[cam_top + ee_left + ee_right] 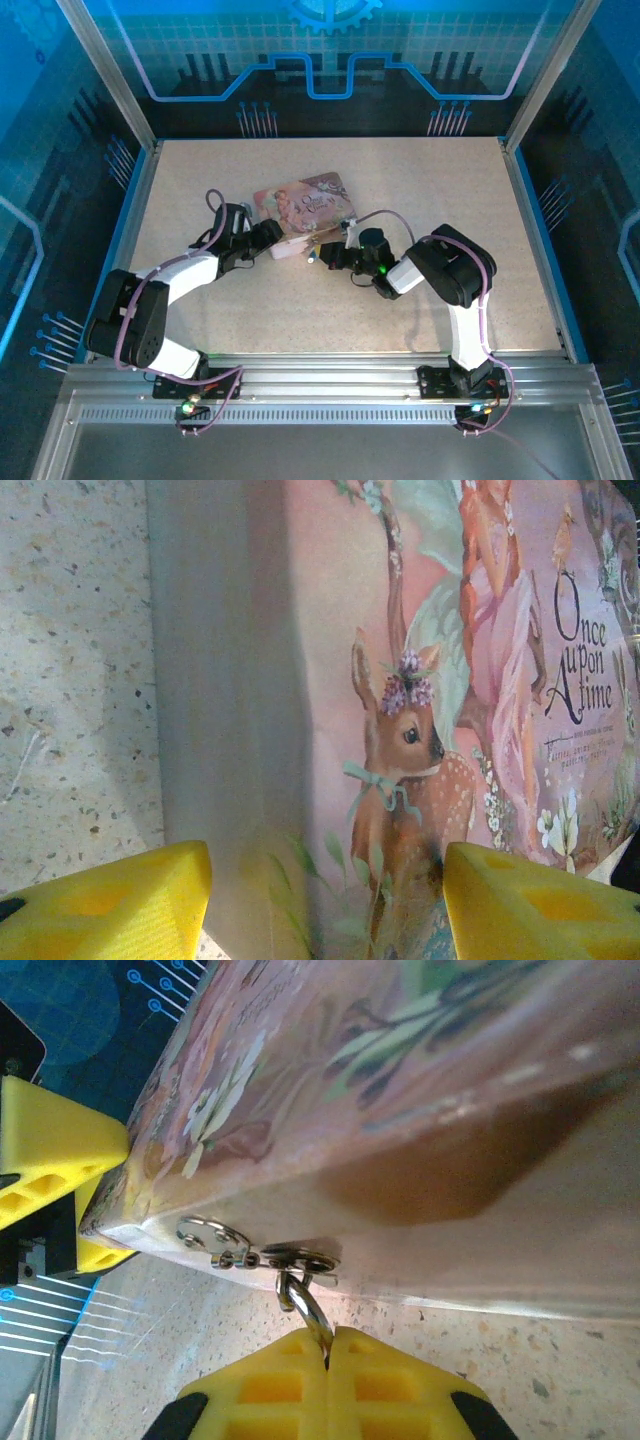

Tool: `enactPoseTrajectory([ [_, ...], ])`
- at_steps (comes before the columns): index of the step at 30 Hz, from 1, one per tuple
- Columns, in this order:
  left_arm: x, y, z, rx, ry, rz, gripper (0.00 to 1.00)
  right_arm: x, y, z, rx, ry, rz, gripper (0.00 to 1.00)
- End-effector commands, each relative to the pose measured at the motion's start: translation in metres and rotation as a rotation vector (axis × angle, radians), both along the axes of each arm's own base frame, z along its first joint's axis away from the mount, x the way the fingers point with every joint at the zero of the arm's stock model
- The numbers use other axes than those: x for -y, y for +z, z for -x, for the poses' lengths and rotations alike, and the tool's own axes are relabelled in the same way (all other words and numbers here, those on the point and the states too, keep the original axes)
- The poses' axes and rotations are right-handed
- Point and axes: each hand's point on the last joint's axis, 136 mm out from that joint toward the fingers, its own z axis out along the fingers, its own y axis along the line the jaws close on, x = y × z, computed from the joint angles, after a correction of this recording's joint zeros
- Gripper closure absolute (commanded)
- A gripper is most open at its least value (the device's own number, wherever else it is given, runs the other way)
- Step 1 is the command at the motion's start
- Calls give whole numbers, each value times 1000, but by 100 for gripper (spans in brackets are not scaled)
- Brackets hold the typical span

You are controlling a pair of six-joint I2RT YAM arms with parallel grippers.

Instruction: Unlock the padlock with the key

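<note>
A ribbed aluminium rail (330,385) ran across the near edge, with both arm bases bolted to it. Beyond it lay the table (450,180), a pale speckled stone-look top that was matte and evenly lit, framed by blue side strips.

Both arms bent inward to meet near the middle of the table. The right gripper (327,1345) came in low over the surface with its jaws pressed fully together. They pinched a thin silvery loop that appeared to be the shackle of the padlock (303,1305). The lock's body stuck out past the yellow pads. The loop hung from a small clasp (300,1258) on the near edge of the tin (300,200), just above the tabletop, and a little wire ring (205,1230) sat beside it.

The left gripper (325,865) held its jaws wide apart, straddling the tin's left corner. One finger was over the table and the other over the printed lid. I could not tell whether the pads pressed the tin.

The pink tin lay flat, just past the two grippers.

Behind the table, slanted silver posts (105,70) held the enclosure's walls (330,60). The walls glowed blue with a grid and circuit-line pattern, and a darker band ran along their base.
</note>
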Motion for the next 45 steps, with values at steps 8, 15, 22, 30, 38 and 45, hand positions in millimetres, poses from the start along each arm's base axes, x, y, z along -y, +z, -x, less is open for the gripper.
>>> enactPoseTrajectory([
  [8,10,-13,30,-62,-20,19,37,4,26,-7,-67,-51,-129,100],
  [15,8,-14,41,-60,-5,20,37,3,31,-6,-148,-75,-169,100],
  [22,8,-17,44,-66,-2,19,37,4,35,-8,-198,-100,-209,100],
  [30,8,-16,45,-64,-3,23,37,3,37,-12,-236,-120,-237,100],
  [38,8,-17,45,-66,-2,26,37,5,39,-17,-283,-153,-281,100],
  [45,8,-18,45,-67,-2,24,37,8,38,-22,-339,-180,-339,100],
])
